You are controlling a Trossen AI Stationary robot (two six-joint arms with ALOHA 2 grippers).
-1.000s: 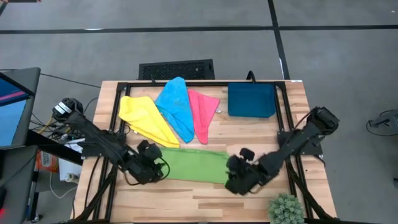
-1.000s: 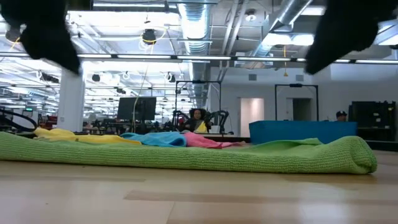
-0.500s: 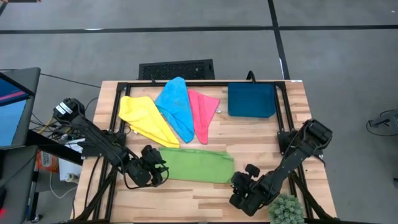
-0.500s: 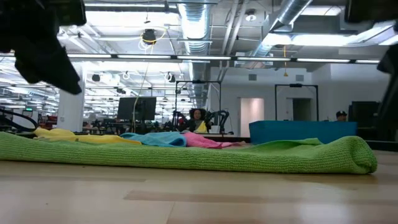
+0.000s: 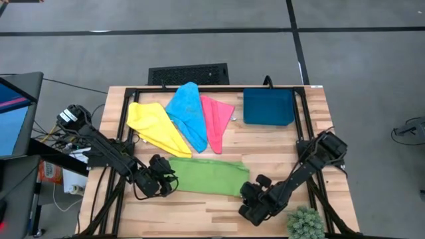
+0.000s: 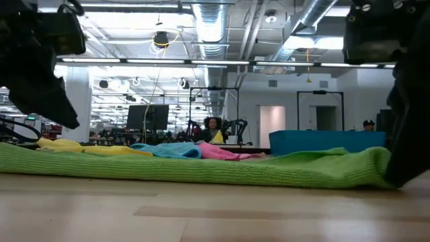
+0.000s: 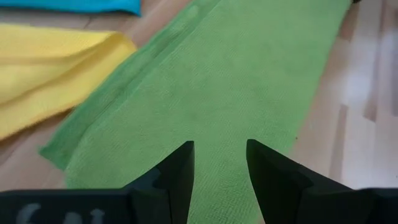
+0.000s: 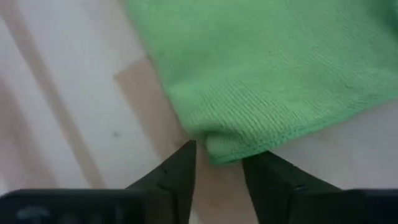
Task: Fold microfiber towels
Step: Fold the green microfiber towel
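A green towel (image 5: 207, 176), folded into a long strip, lies flat on the wooden table (image 5: 199, 219) near its front. My left gripper (image 5: 165, 184) hangs open above the towel's left end (image 7: 186, 106), slanting down. My right gripper (image 5: 247, 196) is open and low at the towel's near right corner (image 8: 233, 146), with one finger on either side of that corner. Yellow (image 5: 155, 127), blue (image 5: 188, 113) and pink (image 5: 215, 118) towels lie fanned out at the far side, overlapping. My right gripper comes steeply from above at the green towel's near right corner (image 8: 217, 152), which pokes between the two fingertips (image 8: 183, 165). I cannot tell whether the fingers touch the cloth. The towel lies flat on the table.
A dark blue tray (image 5: 268, 106) sits at the far right. A small green plant (image 5: 305, 224) stands at the near right corner, close to my right arm. Bare wood lies along the near edge in front of the green towel.
Both grippers have come down toward the green towel. The left has sunk over the towel's left end. The right has dropped, swung toward the near edge, and then come back left to the towel's near right corner. The towel has not moved.
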